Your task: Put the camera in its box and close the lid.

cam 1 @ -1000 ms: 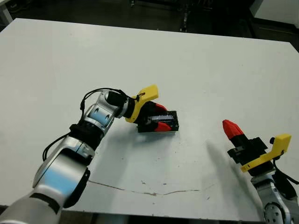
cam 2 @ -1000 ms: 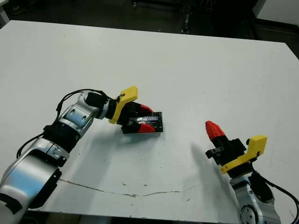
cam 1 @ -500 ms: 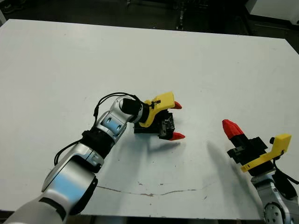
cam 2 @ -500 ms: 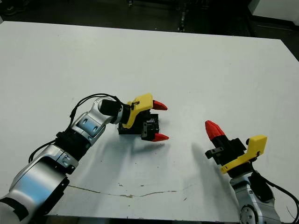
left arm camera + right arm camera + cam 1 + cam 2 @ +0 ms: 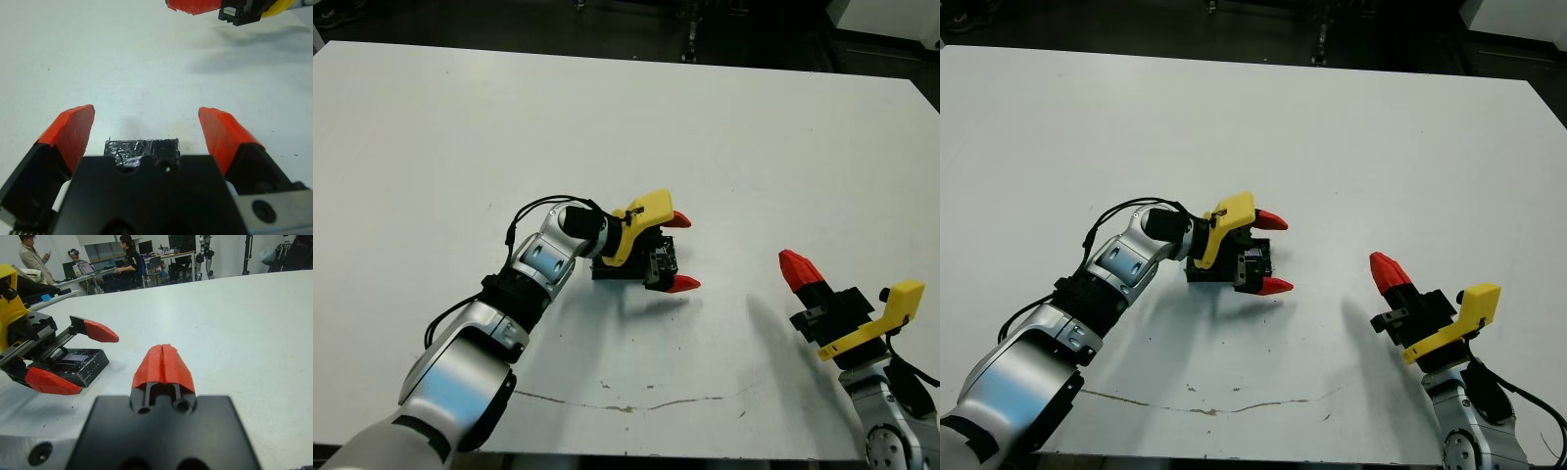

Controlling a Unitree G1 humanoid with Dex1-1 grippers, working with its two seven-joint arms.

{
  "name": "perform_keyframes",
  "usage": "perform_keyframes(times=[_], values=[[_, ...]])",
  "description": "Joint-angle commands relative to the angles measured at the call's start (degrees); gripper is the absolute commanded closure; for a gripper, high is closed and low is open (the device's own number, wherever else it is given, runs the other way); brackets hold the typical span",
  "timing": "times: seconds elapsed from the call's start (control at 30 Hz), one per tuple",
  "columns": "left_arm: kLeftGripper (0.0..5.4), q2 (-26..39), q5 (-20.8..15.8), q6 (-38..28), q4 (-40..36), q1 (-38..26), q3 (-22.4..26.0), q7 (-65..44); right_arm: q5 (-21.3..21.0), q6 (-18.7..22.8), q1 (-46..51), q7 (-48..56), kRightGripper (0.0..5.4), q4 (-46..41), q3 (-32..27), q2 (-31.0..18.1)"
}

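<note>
Box (image 5: pixel 80 364) with black lid (image 5: pixel 142 147) on top sits mid-worktop directly under the left gripper (image 5: pixel 682 251), fingers spread wide and empty, long axis running 9-to-3; right gripper (image 5: pixel 1386 269) is pinched together, well off at 3 o'clock, so left is nearer.

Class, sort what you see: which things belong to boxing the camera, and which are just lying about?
Job: small dark-sided rectangular box; flat black crinkly lid on it; open left claw above it. The camera is not visible.
Lying about: shut right claw; people beyond the white table.
</note>
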Motion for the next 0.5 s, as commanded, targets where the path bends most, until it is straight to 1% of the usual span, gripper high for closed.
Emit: perform_keyframes(times=[0.03,0.1,0.17,0.27,0.4,0.5], values=[[0.01,1.34,1.28,1.77,2.73,7.14,-1.16,-0.12,-0.02,-0.23,0.12,0.45,5.4,0.67,-0.2,-0.69],[0.01,2.45,-0.67,2.5,0.19,7.56,0.81,-0.56,0.36,0.66,0.29,-0.1,5.4,0.24,-0.27,-0.57],[0.01,3.88,-3.22,4.19,-3.16,8.17,3.25,-0.93,-0.13,0.35,0.39,-0.39,5.4,0.09,-0.1,-0.48],[0.01,6.2,-7.67,9.58,-8.93,9.09,7.06,-1.02,-1.0,-0.25,0.34,-0.37,5.4,0.18,0.14,-0.71],[0.01,10.13,-13.61,16.03,-19.23,11.75,14.14,1.52,-0.41,0.94,0.52,-1.0,5.4,-0.28,0.01,-0.56],[0.01,13.27,-18.13,20.41,-24.61,13.28,18.94,2.1,-0.01,1.37,0.67,-1.1,5.4,-0.48,0.11,-0.55]])
